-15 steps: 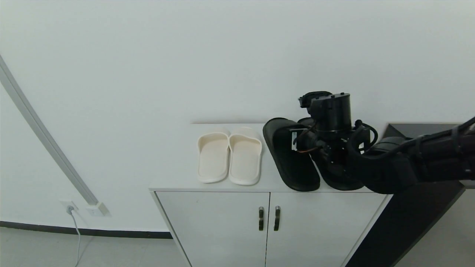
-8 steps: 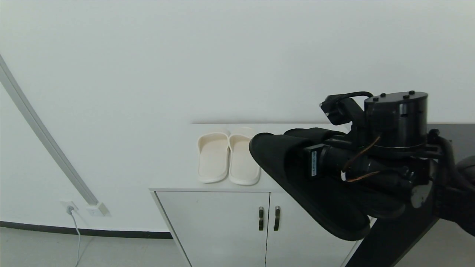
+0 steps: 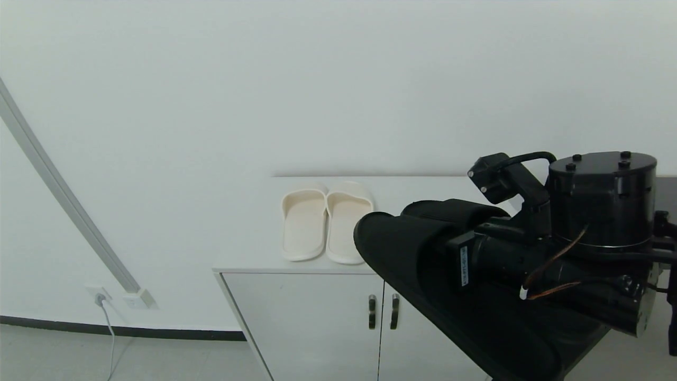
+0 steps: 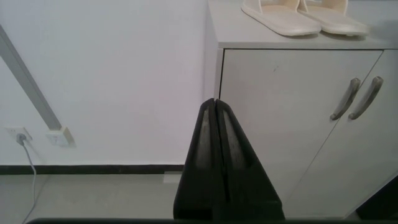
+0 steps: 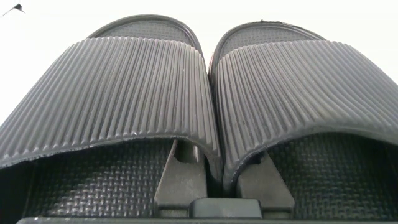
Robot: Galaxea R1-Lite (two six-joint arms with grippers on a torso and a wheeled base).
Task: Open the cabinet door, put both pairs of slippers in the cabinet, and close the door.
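A pair of black slippers [image 3: 412, 248] hangs in the air in front of the cabinet's right half, close to the head camera. My right gripper [image 5: 219, 180] is shut on them, its fingers [image 5: 177, 180] tucked under the ribbed straps [image 5: 124, 87] where the two slippers meet. The cream pair of slippers [image 3: 327, 222] lies side by side on the white cabinet top [image 3: 248, 262]. Both cabinet doors [image 3: 301, 323] are shut, with their two handles [image 3: 372, 311] at the middle. My left gripper [image 4: 215, 109] is shut and empty, held back in front of the cabinet, pointing toward its left front edge.
A grey conduit [image 3: 63, 196] slants down the wall to a socket with a cable [image 3: 99, 299] left of the cabinet. A black piece of furniture [image 3: 667, 185] stands against the cabinet's right side. Bare floor [image 3: 79, 354] lies to the left.
My right arm has lifted the black slippers off the cabinet top and drawn them back toward the camera, now lower and to the right. The cream pair has not moved.
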